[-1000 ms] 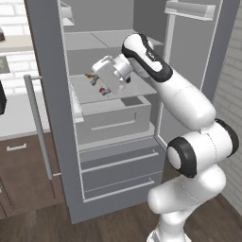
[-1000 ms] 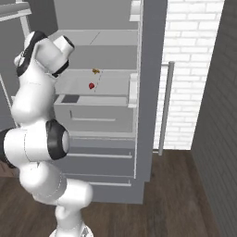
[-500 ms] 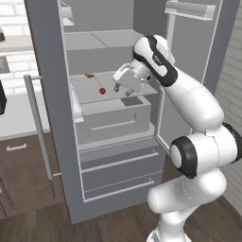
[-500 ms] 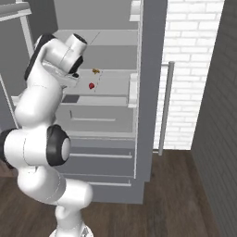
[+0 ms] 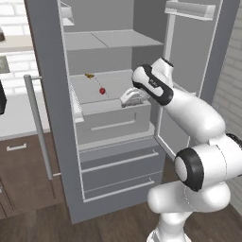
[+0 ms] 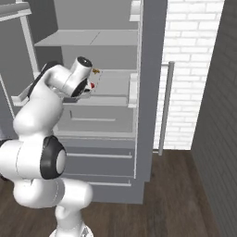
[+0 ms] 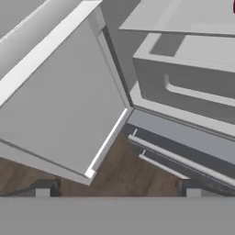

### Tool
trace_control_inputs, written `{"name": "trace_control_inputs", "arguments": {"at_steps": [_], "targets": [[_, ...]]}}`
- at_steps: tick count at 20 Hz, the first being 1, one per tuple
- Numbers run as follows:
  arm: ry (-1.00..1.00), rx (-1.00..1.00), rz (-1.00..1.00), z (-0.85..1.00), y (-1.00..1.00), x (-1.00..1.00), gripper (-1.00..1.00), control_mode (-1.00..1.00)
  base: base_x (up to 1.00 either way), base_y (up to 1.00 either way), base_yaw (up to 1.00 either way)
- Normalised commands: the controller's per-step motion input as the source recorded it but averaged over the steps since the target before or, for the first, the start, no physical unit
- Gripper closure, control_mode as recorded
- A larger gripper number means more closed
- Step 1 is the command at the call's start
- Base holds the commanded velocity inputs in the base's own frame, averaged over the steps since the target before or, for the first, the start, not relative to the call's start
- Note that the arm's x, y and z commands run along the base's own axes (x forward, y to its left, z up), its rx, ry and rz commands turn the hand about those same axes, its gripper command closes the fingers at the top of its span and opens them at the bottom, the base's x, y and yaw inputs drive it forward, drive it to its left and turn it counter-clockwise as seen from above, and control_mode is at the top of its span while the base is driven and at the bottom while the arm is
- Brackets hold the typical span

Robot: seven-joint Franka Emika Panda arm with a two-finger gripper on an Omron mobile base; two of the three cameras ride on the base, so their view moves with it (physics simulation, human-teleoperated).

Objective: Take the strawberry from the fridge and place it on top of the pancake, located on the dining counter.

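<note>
Red strawberry (image 5: 102, 90): on the grey fridge shelf, left of my tool and a little behind it, apart from it.
Tool (image 5: 128, 99): my jaws stand wide, nothing between them; it sits low in front of the shelf's right part.
Fridge (image 5: 52, 118): doors open.
Yellow-brown food item (image 5: 89, 75): beyond the strawberry, farther from my tool.

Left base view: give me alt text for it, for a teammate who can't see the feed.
The white arm reaches towards the open grey fridge, its gripper in front of the right of the middle shelf, apart from the tiny red strawberry further left. A small yellow-brown food item lies behind the strawberry, and two closed drawers sit below.
</note>
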Motion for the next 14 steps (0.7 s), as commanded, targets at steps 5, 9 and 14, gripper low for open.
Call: {"name": "trace_control_inputs", "arguments": {"at_steps": [5, 9, 14], "targets": [[-0.23, 0.01, -0.23, -0.24, 0.01, 0.26, -1.0, -1.0, 0.0, 0.0, 0.0], [0.0, 0.0, -0.13, 0.0, 0.07, 0.08, -1.0, -1.0, 0.0, 0.0, 0.0], [0.0, 0.0, -0.06, 0.0, 0.0, 0.0, -1.0, -1.0, 0.0, 0.0, 0.0]]}}
